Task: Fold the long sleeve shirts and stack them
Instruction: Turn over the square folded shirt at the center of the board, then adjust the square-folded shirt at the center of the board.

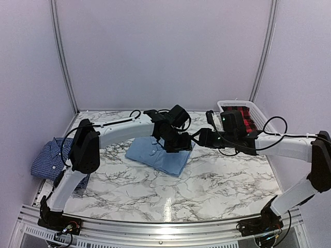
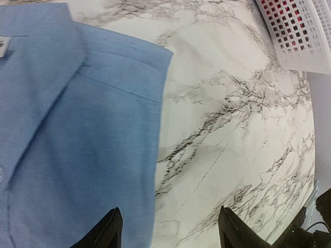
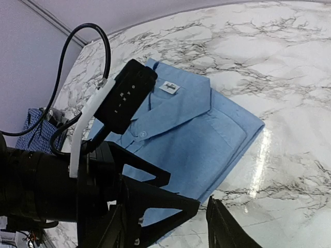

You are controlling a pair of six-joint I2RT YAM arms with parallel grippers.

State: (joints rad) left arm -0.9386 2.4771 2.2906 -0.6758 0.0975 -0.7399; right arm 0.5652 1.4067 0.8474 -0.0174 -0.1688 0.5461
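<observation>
Marble-patterned table (image 1: 217, 181) carried both shirts. The light blue shirt (image 1: 155, 155) lay folded into a flat rectangle near the centre of the top view, collar up, with the white neck label (image 3: 169, 87) showing. The dark blue checked shirt (image 1: 49, 160) lay folded at the far left edge of the table, well apart from the light blue one and partly hidden behind the left arm's elbow. The left gripper (image 2: 168, 230) hung over the right side of the light blue shirt with its jaws apart and nothing between them; the gap showed only the shirt's edge and bare marble. The right gripper (image 3: 165, 227) came in from the right, just beside the left one, with its jaws also apart and holding nothing. In the right wrist view the left arm's black wrist block (image 3: 126, 95) and a looping black cable (image 3: 98, 36) stood in the way, covering the left part of the light blue shirt. A white perforated basket (image 1: 227, 105) sat at the upper right of the top view. It held a red-and-black plaid cloth (image 1: 243, 114), which the right arm partly blocked.
</observation>
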